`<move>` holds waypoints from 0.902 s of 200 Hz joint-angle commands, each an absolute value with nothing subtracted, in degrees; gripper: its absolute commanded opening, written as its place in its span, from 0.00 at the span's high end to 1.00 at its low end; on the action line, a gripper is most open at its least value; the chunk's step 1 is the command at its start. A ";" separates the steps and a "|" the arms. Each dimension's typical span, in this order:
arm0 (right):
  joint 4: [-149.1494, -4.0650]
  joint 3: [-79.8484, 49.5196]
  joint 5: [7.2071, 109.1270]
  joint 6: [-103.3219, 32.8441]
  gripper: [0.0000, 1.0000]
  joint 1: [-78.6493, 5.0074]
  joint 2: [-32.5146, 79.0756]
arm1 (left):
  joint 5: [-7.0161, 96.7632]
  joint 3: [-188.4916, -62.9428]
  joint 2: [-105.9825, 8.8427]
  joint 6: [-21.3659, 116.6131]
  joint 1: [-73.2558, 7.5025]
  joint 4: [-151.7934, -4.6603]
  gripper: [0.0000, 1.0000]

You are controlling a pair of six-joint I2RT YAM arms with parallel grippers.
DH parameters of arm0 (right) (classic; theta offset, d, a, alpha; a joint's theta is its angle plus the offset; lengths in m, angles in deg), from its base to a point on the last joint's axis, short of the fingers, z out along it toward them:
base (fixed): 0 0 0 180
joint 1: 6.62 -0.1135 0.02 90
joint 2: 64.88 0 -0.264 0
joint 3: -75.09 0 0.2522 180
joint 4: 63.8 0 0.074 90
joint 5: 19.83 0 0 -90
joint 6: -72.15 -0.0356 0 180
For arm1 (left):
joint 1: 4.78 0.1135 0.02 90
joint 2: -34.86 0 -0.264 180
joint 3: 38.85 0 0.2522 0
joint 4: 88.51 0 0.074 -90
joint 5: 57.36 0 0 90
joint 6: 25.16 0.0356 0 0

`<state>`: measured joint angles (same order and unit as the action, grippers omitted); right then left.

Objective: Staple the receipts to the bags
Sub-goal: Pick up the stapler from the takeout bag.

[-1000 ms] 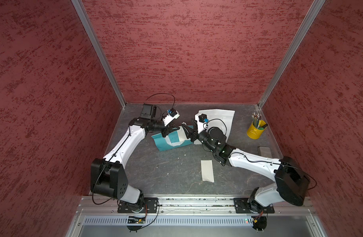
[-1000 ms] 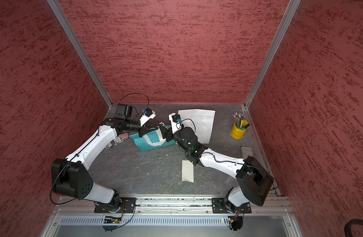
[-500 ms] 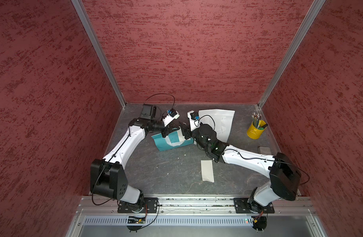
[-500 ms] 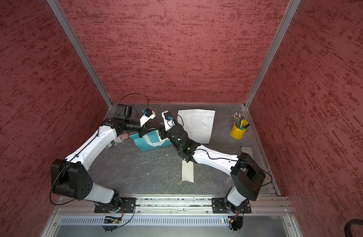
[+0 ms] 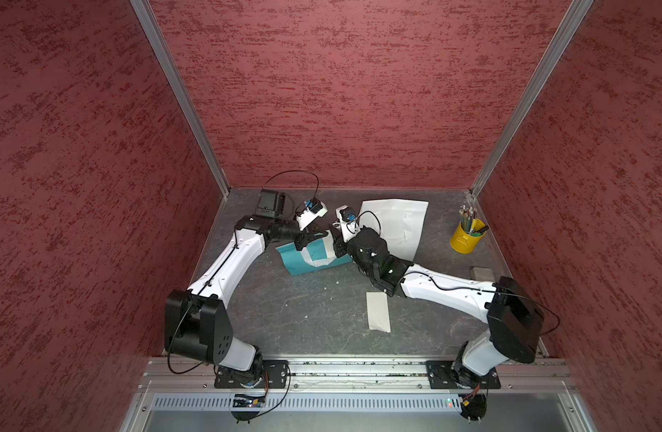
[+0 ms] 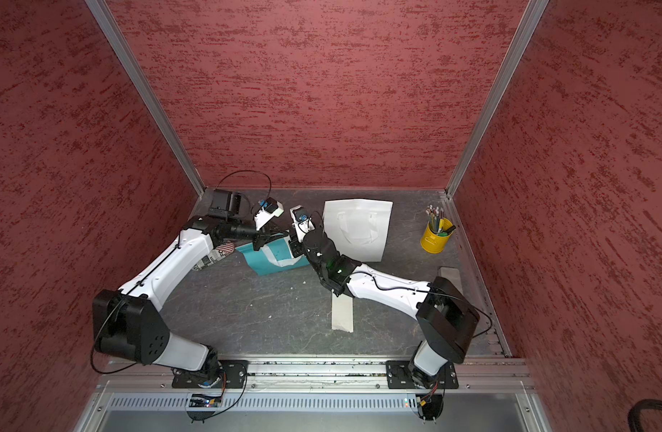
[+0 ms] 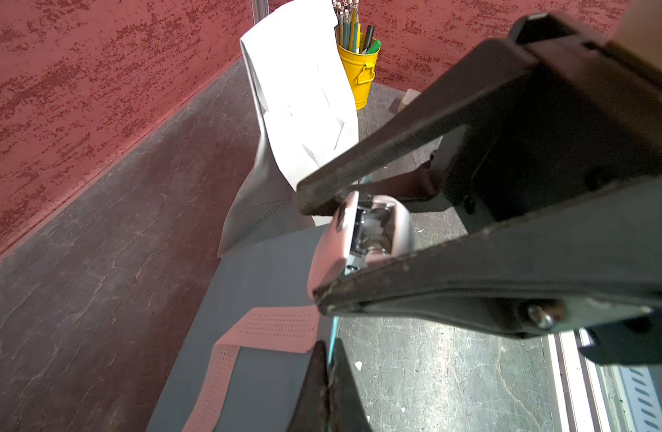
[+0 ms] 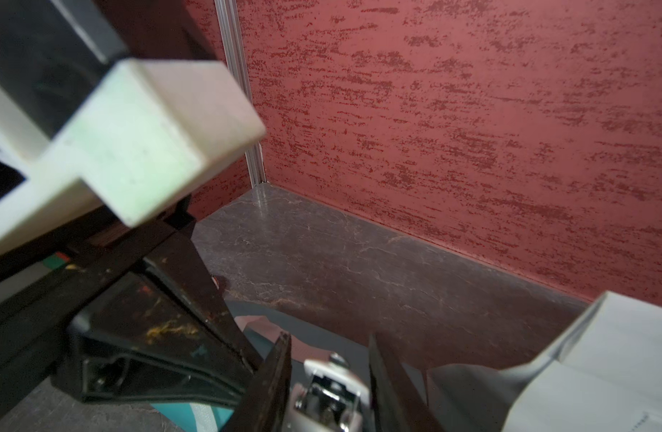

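Note:
The teal bag (image 5: pixel 307 260) (image 6: pixel 273 258) is held up at the back middle, its white strap handle (image 7: pixel 269 329) showing. My left gripper (image 5: pixel 314 236) (image 7: pixel 327 351) is shut on the bag's raised teal edge. My right gripper (image 5: pixel 335 243) (image 8: pixel 329 344) faces it from the right. Its fingers are closed on a small white stapler (image 7: pixel 363 232) (image 8: pixel 329 392) right at that edge. The white bag (image 5: pixel 393 224) (image 6: pixel 359 228) stands upright behind my right wrist. One receipt (image 5: pixel 378 312) (image 6: pixel 342 312) lies alone on the table in front of my right forearm.
A yellow cup of pencils (image 5: pixel 467 239) (image 7: pixel 359 71) stands at the back right, with a grey block (image 5: pixel 481 272) near the right wall. A patterned object (image 6: pixel 217 254) lies under my left forearm.
My right arm has swung left, bringing the stapler to the teal bag's held edge, and its jaws have narrowed. The left arm has not moved.

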<state>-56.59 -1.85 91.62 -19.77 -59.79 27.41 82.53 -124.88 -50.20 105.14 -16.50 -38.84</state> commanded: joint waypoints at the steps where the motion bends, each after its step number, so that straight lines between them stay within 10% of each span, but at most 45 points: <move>1: -58.29 -3.45 93.90 -19.09 0.69 -60.10 28.29 | 84.07 -124.00 -49.36 104.50 -16.18 -39.84 1.00; 53: -54.92 -1.61 95.46 -19.12 1.00 -59.89 25.77 | 83.19 -123.89 -49.39 104.47 -16.09 -40.02 1.00; 122: -54.53 -1.07 90.04 -23.64 1.00 -51.32 15.83 | 81.62 -124.39 -49.61 105.45 -15.16 -39.27 1.00; 180: -92.84 -4.20 74.53 -29.98 1.00 -35.37 8.95 | 76.46 -127.23 -49.29 107.02 -13.01 -39.61 1.00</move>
